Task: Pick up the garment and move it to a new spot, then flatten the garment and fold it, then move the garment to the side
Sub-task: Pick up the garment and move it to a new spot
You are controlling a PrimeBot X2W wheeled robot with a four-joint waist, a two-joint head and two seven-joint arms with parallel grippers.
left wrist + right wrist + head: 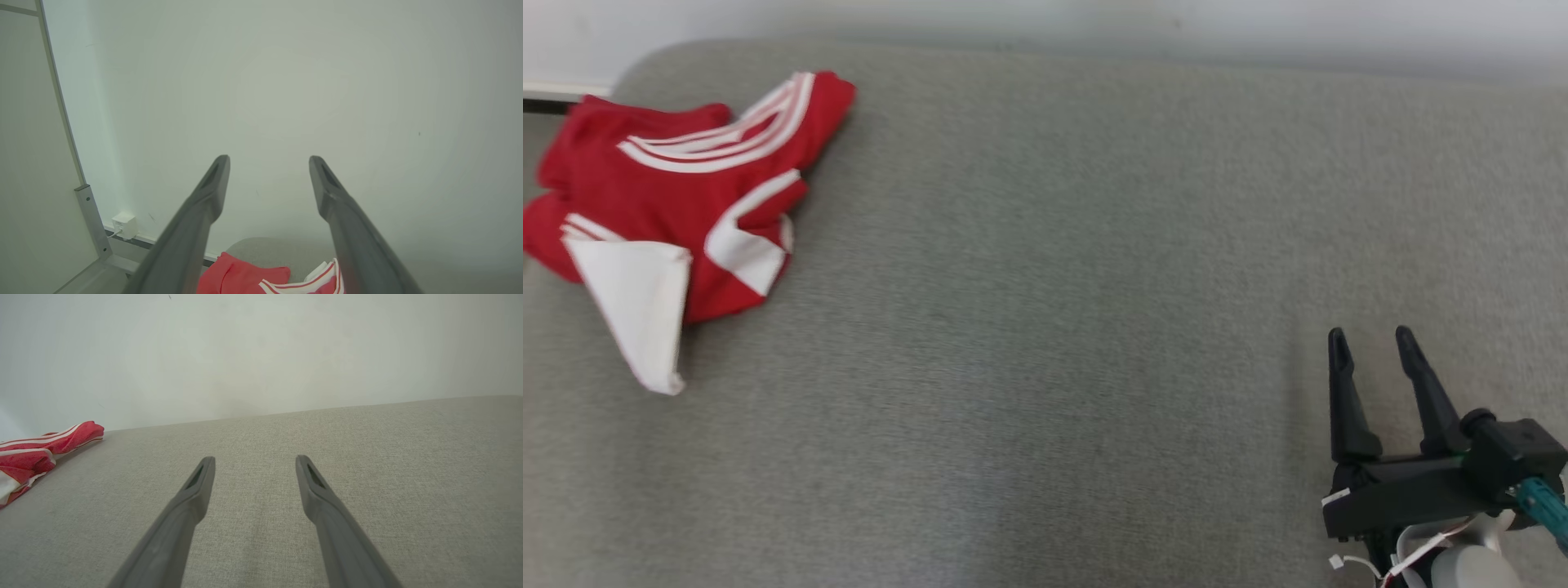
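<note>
Head view: one crumpled red fabric shirt with white stripes [678, 188] lies at the far left of the grey upholstered bench [1054, 327]. One right hand [1370, 333] sits lower right, well apart, spread wide and empty. Left wrist view: the left hand [268, 159], wide apart and empty, is raised above the shirt, facing a pale wall [286, 81]. Right wrist view: the fingers slant low over bare bench.

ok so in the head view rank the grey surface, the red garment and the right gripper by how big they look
1. grey surface
2. red garment, crumpled
3. right gripper, jaws open; likely nearer the camera, so its gap to the garment is unsure
</note>
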